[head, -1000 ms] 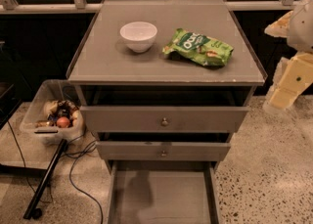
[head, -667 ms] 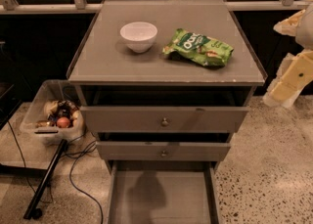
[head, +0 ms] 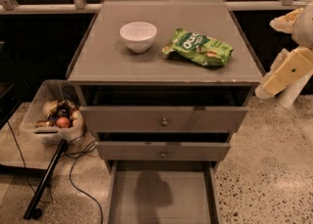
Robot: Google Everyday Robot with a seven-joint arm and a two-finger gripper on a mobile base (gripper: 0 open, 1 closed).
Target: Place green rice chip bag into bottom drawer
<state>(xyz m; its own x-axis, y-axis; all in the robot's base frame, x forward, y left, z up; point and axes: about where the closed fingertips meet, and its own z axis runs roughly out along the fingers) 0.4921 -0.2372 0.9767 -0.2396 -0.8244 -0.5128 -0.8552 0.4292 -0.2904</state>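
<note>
The green rice chip bag (head: pixel 199 47) lies flat on the cabinet top, right of centre, next to a white bowl (head: pixel 138 35). The bottom drawer (head: pixel 164 193) is pulled out at the foot of the cabinet, and its grey floor is bare. My gripper (head: pixel 287 22) is at the far right edge of the view, beside the cabinet top and right of the bag, apart from it. It holds nothing that I can see. Its cream lower finger reaches down and to the left, off the cabinet's right side.
The two upper drawers (head: pixel 165 120) with round knobs stand slightly open. A clear bin of items (head: pixel 51 115) sits on the floor at the left, with a black pole (head: pixel 46 179) and cables beside it. A railing runs behind the cabinet.
The arm has shifted slightly at the right edge of the view. The bag, bowl and drawers have not moved.
</note>
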